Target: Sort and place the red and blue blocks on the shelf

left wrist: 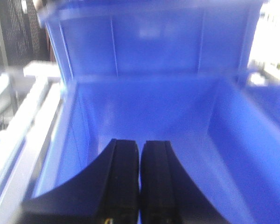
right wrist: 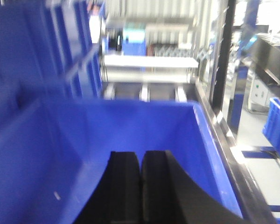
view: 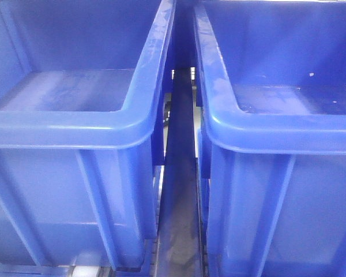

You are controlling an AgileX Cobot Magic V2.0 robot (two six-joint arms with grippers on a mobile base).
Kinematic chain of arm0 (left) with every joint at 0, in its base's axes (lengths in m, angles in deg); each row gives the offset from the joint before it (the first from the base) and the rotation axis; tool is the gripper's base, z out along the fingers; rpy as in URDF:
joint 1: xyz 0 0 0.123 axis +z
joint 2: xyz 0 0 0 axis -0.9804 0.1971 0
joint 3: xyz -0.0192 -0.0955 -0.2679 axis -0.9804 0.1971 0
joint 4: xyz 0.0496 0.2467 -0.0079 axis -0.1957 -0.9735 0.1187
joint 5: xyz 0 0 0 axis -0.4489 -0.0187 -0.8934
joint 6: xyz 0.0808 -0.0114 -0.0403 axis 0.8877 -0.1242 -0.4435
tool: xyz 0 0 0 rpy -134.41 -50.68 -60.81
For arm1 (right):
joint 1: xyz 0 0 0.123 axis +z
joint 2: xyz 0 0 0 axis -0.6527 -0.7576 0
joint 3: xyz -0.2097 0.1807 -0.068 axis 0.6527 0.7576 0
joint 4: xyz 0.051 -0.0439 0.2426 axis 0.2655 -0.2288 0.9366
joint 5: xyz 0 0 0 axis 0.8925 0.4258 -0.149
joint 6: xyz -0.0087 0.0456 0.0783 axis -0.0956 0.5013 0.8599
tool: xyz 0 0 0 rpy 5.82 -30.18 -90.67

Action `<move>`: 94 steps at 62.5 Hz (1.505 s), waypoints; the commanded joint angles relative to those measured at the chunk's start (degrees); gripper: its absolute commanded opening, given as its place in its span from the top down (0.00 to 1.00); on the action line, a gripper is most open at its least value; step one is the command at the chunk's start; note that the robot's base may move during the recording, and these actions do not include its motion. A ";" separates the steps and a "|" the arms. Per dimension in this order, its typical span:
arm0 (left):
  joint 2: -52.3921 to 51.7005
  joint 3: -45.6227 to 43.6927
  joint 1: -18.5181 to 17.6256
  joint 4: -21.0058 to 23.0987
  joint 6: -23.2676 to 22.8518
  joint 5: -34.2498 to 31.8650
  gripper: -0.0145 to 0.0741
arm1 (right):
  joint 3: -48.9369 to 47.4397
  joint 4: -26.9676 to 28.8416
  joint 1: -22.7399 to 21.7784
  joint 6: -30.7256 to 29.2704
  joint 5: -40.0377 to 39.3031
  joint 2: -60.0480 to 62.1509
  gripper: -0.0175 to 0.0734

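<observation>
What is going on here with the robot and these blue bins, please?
Two large blue bins, the left bin and the right bin, sit side by side on the shelf. Each wrist camera looks into a bin: the left gripper and the right gripper both have their fingers pressed together, holding nothing. No red or blue block is visible.

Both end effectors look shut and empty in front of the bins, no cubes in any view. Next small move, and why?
Probably back both arms away from the bins. The left end effector and right end effector each hang shut in front of a bare blue bin, left bin, right bin. No block shows anywhere, so nothing here is graspable; retreating should bring the blocks back into view.
</observation>
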 commanded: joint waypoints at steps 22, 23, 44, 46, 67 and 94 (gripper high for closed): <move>-1.85 -2.19 0.04 5.48 -0.88 -4.37 0.69 | -2.36 12.22 -0.47 -0.43 0.46 4.17 0.75; -1.85 -2.19 0.04 5.47 -0.88 -4.37 0.69 | -2.36 12.22 -0.47 -0.43 0.46 4.17 0.75; -1.85 -2.19 0.04 5.36 -0.88 -4.37 0.69 | -2.36 10.92 -0.47 -0.43 0.47 4.17 0.75; -1.85 -2.19 0.04 5.36 -0.88 -4.37 0.69 | -2.36 10.92 -0.47 -0.43 0.47 4.17 0.75; -1.85 -2.19 0.04 5.36 -0.88 -4.37 0.69 | -2.36 10.92 -0.47 -0.43 0.47 4.17 0.75; -1.85 -2.19 0.04 5.36 -0.88 -4.37 0.70 | -2.36 10.92 -0.47 -0.43 0.47 4.17 0.75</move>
